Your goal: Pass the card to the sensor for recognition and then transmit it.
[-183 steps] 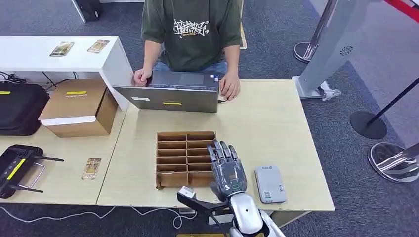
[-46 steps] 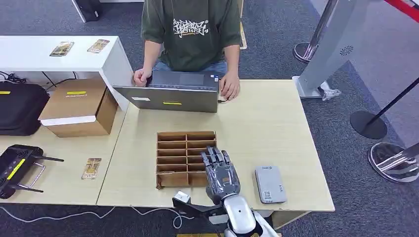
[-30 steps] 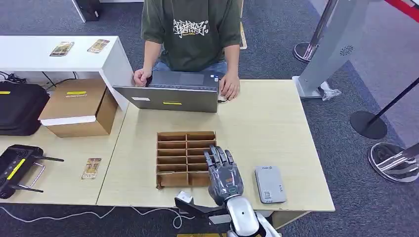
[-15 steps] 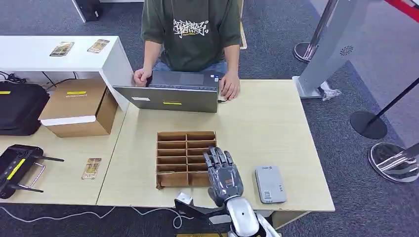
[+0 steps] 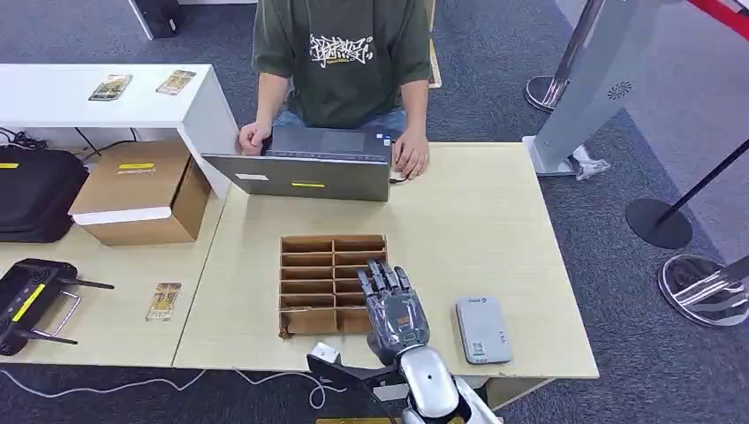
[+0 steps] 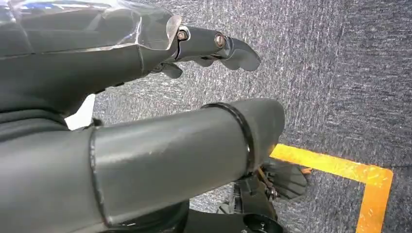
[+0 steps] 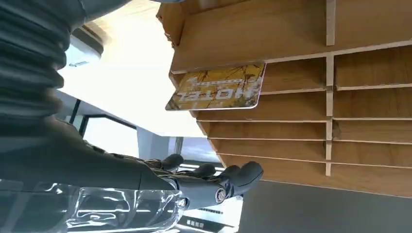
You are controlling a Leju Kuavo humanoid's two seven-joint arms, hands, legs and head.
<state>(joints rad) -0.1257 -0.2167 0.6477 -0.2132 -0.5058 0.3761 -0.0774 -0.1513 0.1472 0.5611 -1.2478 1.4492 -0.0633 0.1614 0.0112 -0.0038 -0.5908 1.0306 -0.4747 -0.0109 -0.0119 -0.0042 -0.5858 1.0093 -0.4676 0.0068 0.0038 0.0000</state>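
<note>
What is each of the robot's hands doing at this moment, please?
Left hand: open, holding nothing, hanging above grey carpet.
Right hand: open, fingers extended over the brown cardboard compartment tray, holding nothing.

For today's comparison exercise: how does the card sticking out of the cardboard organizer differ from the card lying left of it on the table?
The organizer card stands in a slot, partly hidden; the table card lies flat, fully exposed. The first is close to the right hand; the second lies far from it. Both look yellowish and printed.
</note>
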